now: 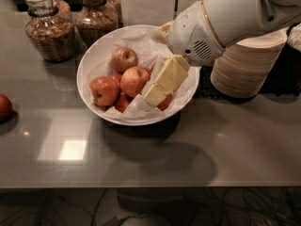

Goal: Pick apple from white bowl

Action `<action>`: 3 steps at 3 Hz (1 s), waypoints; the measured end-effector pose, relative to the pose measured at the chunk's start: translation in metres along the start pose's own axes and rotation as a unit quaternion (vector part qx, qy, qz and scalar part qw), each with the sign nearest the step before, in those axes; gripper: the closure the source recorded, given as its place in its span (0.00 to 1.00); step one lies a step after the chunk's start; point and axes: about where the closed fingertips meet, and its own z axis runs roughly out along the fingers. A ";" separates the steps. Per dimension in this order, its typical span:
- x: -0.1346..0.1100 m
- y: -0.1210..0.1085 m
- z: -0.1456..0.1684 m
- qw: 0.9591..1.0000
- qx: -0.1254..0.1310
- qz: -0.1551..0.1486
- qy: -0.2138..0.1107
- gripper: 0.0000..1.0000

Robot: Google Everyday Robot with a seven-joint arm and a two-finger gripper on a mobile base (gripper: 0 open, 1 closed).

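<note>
The wide white bowl (89, 65), lined with crumpled white paper, stands on the grey counter and holds several red-yellow apples. One apple (124, 59) lies at the back, one (135, 79) in the middle and one (104, 90) at the left. My gripper (149, 99), cream-coloured on a white arm, reaches down into the bowl from the upper right. Its tip sits at the bowl's front, just right of the middle apple. It covers part of a red apple (165, 102) on the right side.
Two glass jars (49, 27) (96, 13) with brown contents stand behind the bowl at the left. A stack of cream paper bowls (244, 65) stands to the right, under my arm. A lone red apple (3, 106) lies at the counter's left edge.
</note>
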 end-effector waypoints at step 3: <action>0.025 -0.016 0.042 0.999 -0.012 0.030 -0.016 0.14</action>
